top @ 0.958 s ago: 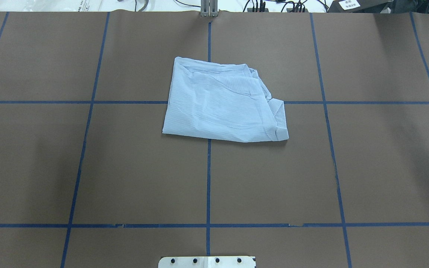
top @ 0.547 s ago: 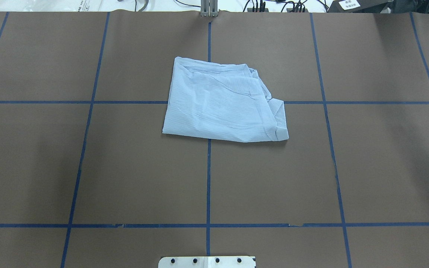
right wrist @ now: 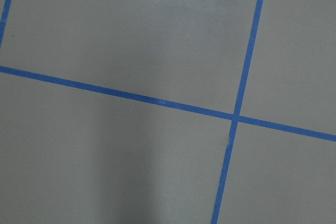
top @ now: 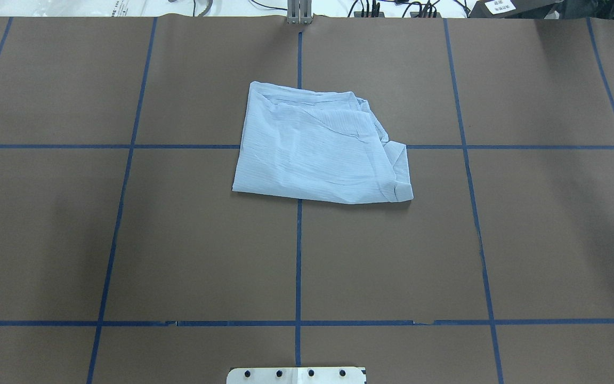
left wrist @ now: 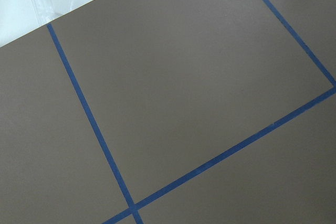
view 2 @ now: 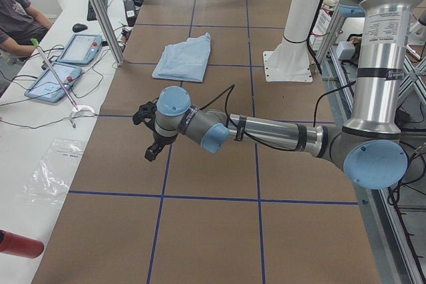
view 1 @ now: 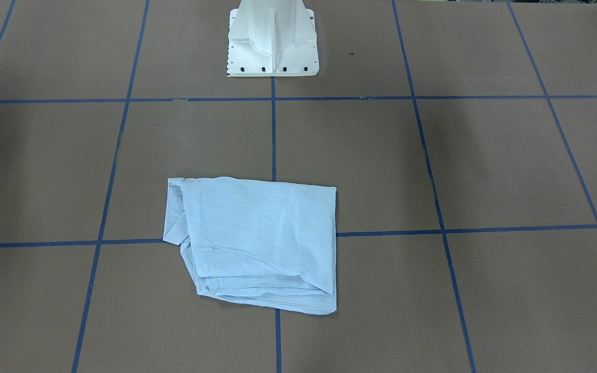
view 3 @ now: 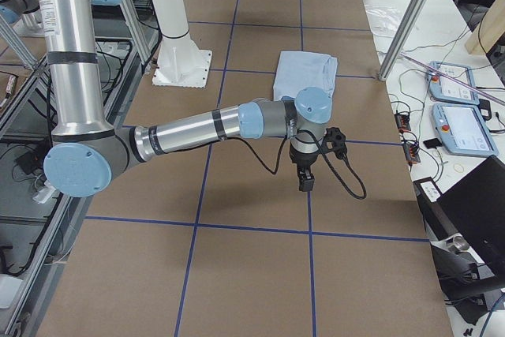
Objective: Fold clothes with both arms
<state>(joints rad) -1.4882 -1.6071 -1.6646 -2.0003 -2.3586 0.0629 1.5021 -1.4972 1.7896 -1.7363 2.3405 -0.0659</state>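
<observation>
The clothes, one pale blue striped shirt point(top: 317, 146), lie folded into a rough rectangle on the brown table, a little beyond its centre; the shirt also appears in the front view point(view 1: 262, 238) and both side views point(view 2: 183, 58) point(view 3: 304, 73). Neither arm is in the overhead or front view. My left gripper point(view 2: 150, 151) hangs high over bare table, well short of the shirt, pointing down. My right gripper point(view 3: 304, 181) likewise points down over a tape line, apart from the shirt. I cannot tell whether either is open or shut. Both wrist views hold only table and tape, save for some of the side bench and plastic bag in the left one.
The white pedestal base point(view 1: 272, 41) stands at the robot's side of the table. A side bench carries tablets point(view 2: 63, 64), a plastic bag point(view 2: 53, 171) and a red bottle point(view 2: 20, 244). A person point(view 2: 20, 18) sits there. Metal posts point(view 3: 406, 25) rise at the table's edge.
</observation>
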